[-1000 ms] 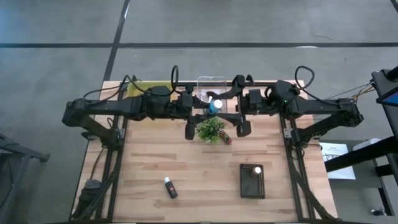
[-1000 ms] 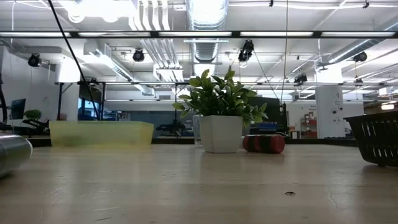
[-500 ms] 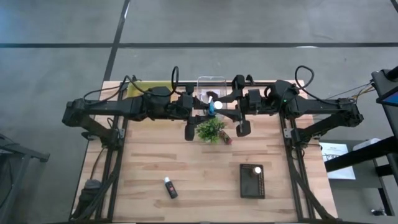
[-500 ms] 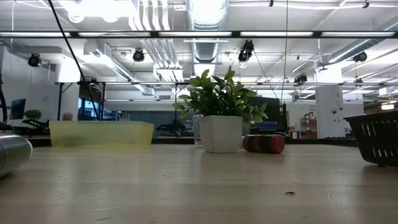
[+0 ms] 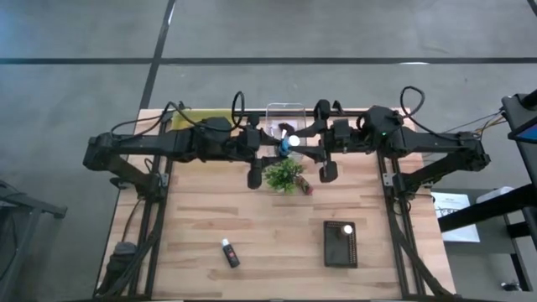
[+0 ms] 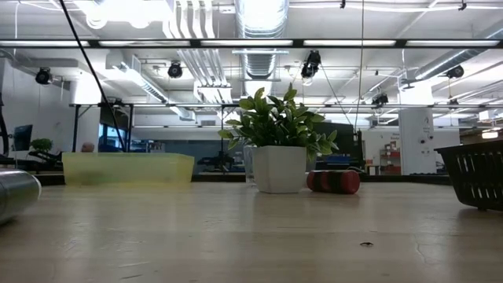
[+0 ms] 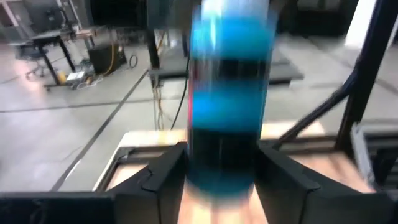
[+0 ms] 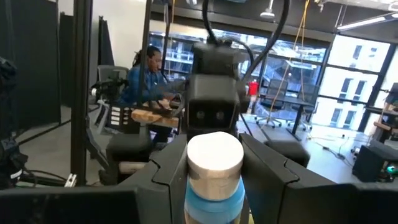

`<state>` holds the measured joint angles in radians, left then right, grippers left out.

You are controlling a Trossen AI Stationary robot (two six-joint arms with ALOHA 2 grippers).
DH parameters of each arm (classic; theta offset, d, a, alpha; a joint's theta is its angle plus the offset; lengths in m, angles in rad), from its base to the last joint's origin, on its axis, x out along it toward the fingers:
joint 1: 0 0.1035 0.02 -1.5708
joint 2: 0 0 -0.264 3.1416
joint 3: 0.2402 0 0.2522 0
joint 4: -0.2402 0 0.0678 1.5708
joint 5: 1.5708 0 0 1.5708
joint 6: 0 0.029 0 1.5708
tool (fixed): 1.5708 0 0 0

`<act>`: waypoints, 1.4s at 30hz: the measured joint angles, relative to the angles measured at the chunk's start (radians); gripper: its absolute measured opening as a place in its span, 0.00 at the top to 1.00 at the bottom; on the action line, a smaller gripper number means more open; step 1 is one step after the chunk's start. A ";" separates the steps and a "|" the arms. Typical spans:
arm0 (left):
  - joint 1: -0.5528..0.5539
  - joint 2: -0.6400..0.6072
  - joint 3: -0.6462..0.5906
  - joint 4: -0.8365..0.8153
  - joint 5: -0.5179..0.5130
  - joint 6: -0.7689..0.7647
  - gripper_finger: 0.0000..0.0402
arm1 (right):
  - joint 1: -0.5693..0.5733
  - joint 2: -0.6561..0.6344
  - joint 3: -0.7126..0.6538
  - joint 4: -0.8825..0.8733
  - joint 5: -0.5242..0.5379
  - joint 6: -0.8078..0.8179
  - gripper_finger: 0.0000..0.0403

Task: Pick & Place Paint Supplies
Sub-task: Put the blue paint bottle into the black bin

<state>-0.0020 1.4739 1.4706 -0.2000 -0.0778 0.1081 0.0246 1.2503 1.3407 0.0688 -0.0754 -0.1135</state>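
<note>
both arms meet over the back edge of the bench, above the potted plant (image 5: 284, 174) and just in front of the clear bin (image 5: 284, 111). blue paint tube (image 5: 287, 143) with white cap is held in the air between them, long axis roughly upright. right gripper (image 8: 214, 180) jaws clamped round the cap end, left gripper (image 7: 219, 180) jaws hugging the other end, looks like a handover. black tube (image 5: 229, 252) lies near the front edge; black basket (image 5: 340, 243) front right.
</note>
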 joint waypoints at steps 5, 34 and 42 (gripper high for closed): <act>0.013 0.008 -0.008 -0.077 -0.069 0.026 0.45 | 0.003 -0.023 0.035 0.016 -0.013 0.002 0.72; 0.136 -0.093 -0.005 -0.255 -0.234 0.174 0.30 | 0.098 -0.502 -0.718 0.081 -0.190 0.267 0.72; 0.136 -0.067 -0.005 -0.303 -0.351 0.172 0.30 | 0.097 -0.508 -0.983 0.309 -0.400 0.158 0.72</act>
<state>0.1345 1.4064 1.4654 -0.5027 -0.4291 0.2805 0.1219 0.7425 0.3575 0.3778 -0.4753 0.0448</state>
